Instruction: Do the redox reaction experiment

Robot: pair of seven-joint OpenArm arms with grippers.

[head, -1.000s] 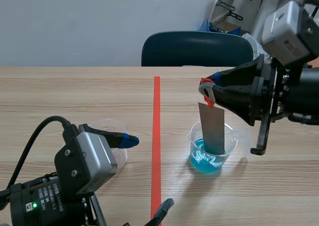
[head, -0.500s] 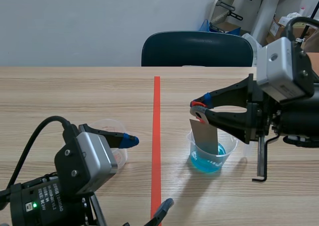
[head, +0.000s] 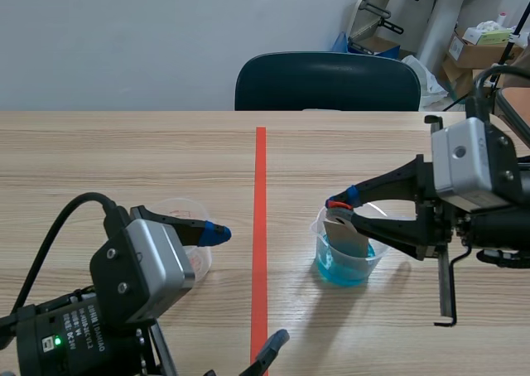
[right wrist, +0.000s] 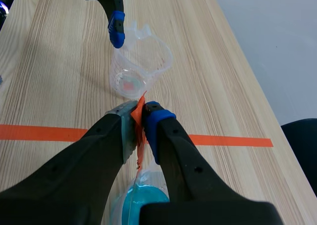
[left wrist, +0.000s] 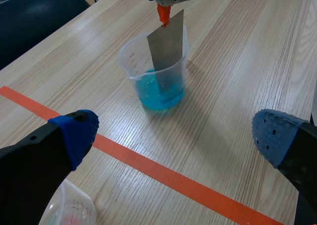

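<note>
When viewed from between the arms: right gripper (head: pixel 335 204) pinched shut on the orange tag (left wrist: pixel 163 14) of a grey metal plate (head: pixel 346 233), plate set down in a clear beaker (head: pixel 377 256) of blue liquid, right of the orange tape line (head: pixel 260 227). From the left wrist, plainer: plate's lower end dipped into the liquid, tag end above the rim. From the right wrist, plate almost wholly hidden under the fingers; only the tag squeezed between both pads, blue liquid below. Left gripper (head: pixel 247 285) spread wide, gripping nothing, low and left of the tape. Just beside its upper finger, a second clear cup (right wrist: pixel 138 66), reddish residue at the bottom, clearest from the right wrist.
</note>
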